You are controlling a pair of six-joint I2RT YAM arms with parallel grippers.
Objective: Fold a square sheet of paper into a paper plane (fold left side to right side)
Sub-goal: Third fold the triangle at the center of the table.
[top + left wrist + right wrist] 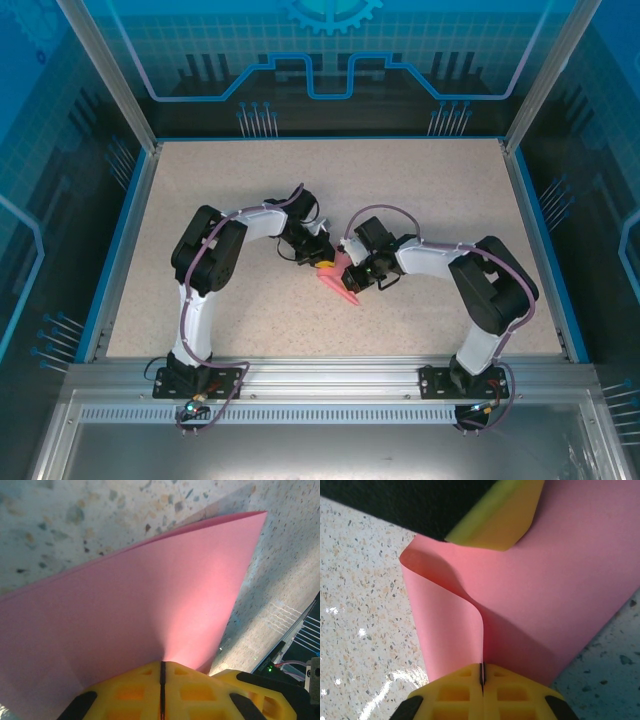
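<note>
The pink-red sheet of paper (339, 284) is held on the speckled table between both grippers at the table's middle, bent over on itself. In the left wrist view the sheet (150, 600) fans out flat ahead, with a corner at the upper right. My left gripper (162, 664) is shut on its near edge, yellow fingers pressed together. My right gripper (481, 669) is shut on a curled edge of the sheet (570, 580), which loops back to the left. The left gripper's yellow finger (495, 520) lies over the sheet's far part. From above, the left gripper (320, 260) and right gripper (354, 272) almost touch.
The speckled tabletop (440, 190) is bordered by a blue rim (535, 240) and metal posts. Both arm bases (200, 378) are bolted at the near edge.
</note>
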